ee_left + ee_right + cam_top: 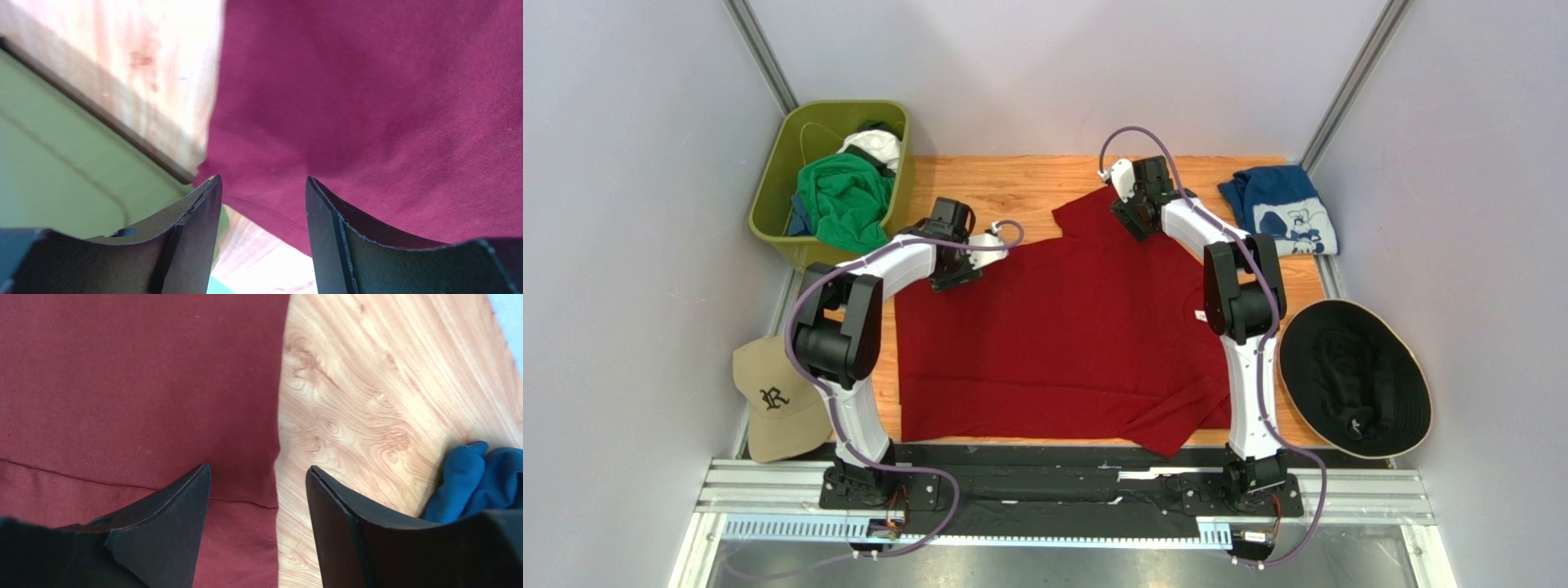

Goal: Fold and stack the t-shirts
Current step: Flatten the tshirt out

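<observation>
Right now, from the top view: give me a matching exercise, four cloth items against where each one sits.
Items:
1. dark red t-shirt
2. green t-shirt
3. navy-blue t-shirt
4. black hat

Places:
A. folded at the far right corner of the table
B. inside the olive bin
C. near right, by the table's edge
D. spread flat mid-table

Pairs: 1-D; 2-B; 3-A; 4-C

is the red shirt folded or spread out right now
Spread out: the red shirt lies flat across the table, both sleeves sticking out.
</observation>
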You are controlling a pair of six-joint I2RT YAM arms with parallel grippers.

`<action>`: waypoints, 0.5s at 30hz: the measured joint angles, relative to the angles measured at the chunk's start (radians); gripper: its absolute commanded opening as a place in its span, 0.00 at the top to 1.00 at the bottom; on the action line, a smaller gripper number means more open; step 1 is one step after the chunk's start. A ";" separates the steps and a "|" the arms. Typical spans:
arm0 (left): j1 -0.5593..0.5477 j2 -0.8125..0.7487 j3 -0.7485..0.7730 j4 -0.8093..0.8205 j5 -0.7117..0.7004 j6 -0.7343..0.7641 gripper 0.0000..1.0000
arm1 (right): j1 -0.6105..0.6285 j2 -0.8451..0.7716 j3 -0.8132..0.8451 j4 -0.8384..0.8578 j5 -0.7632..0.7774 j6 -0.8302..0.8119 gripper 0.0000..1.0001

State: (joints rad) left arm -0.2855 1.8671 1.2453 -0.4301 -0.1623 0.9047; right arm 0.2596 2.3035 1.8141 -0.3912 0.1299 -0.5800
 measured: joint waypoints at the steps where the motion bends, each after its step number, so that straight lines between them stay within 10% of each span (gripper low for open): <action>1: 0.000 0.004 -0.004 0.000 -0.002 0.002 0.39 | 0.000 0.001 0.001 0.003 0.001 -0.001 0.37; 15: -0.001 0.108 0.056 0.003 -0.066 0.041 0.42 | 0.002 0.017 0.005 0.045 0.042 -0.039 0.38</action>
State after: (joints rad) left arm -0.2863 1.9747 1.3018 -0.4267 -0.2279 0.9455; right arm 0.2615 2.3207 1.8194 -0.3462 0.1715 -0.6189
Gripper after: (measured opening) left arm 0.584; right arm 0.626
